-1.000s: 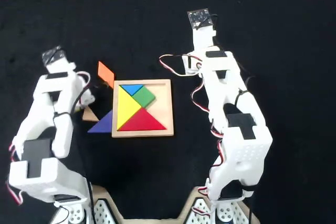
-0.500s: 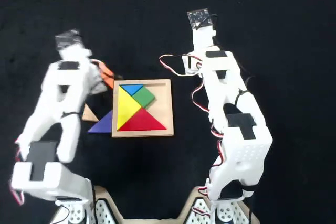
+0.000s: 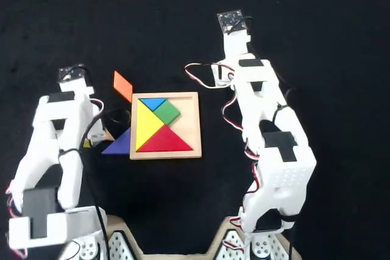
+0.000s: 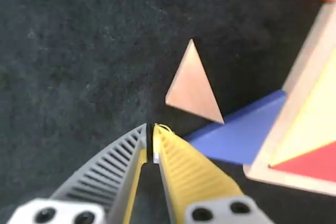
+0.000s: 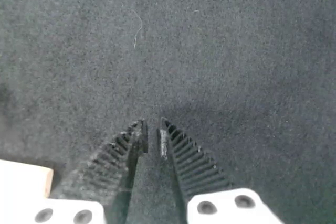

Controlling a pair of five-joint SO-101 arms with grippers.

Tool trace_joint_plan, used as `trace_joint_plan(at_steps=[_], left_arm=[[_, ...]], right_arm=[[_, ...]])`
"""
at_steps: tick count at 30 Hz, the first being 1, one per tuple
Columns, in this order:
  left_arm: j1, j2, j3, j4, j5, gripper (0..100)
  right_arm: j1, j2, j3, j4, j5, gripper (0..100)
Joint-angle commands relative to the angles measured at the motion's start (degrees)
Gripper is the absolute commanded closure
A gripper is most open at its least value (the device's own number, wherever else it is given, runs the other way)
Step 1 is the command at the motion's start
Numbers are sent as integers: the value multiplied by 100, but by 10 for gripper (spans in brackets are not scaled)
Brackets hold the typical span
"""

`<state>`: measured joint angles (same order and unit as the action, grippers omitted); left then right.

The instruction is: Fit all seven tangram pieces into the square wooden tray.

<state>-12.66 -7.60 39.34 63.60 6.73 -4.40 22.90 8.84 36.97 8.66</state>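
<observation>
Left gripper (image 4: 151, 128): jaws clenched together, gripping nothing, tips low over the black cloth (image 4: 79, 51) and just short of the small tan triangle (image 4: 193, 85). That triangle lies flat, one corner appearing to touch the dark blue triangle (image 4: 236, 135), which rests against the outside edge of the square wooden tray (image 3: 198, 125).

In the tray: yellow triangle (image 3: 146, 127), red triangle (image 3: 166, 140), green square (image 3: 167, 112) and light blue triangle (image 3: 152, 103). Bare wood shows along one side.

Beyond the tray corner lies the orange parallelogram (image 3: 122, 85). Farthest out, the right gripper (image 5: 151, 127) is all but closed on nothing, over bare cloth.

Change: half a second ago the left arm was swung out over the orange parallelogram; it has drawn back to the tan triangle. No piece has shifted. Judgement: three pieces remain outside, and the tan triangle is the likely next pick.

Markings: no legible writing.
</observation>
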Motion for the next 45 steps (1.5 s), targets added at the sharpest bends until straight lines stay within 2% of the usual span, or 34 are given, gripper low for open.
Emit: trace_joint_plan(at_steps=[1, 10, 15, 19, 24, 28, 33, 36, 40, 45], left_arm=[[110, 589, -40, -554, 97, 971], [57, 1477, -1059, -747, 185, 971], [110, 1547, -1437, -897, 193, 971], [66, 1547, -1710, -1152, 554, 971], [268, 1547, -1771, -1116, 668, 971], [180, 1442, -1789, -738, 668, 971], [40, 774, -2088, 185, 624, 968], [400, 413, -1763, 396, 677, 887], [558, 26, -857, -387, 932, 784], [374, -9, 75, -1776, 941, 768]], right_arm=[[-44, -92, -136, -70, 53, 953], [-44, -92, -136, -70, 53, 953], [-44, -92, -145, -70, 53, 953], [-44, -92, -154, -70, 53, 953], [-44, -92, -154, -70, 53, 953], [-44, -92, -163, -70, 53, 953], [-44, -92, -163, -70, 53, 953], [-44, -92, -163, -70, 53, 953], [-44, -92, -145, -70, 53, 953], [-44, -92, -136, -70, 53, 953]])
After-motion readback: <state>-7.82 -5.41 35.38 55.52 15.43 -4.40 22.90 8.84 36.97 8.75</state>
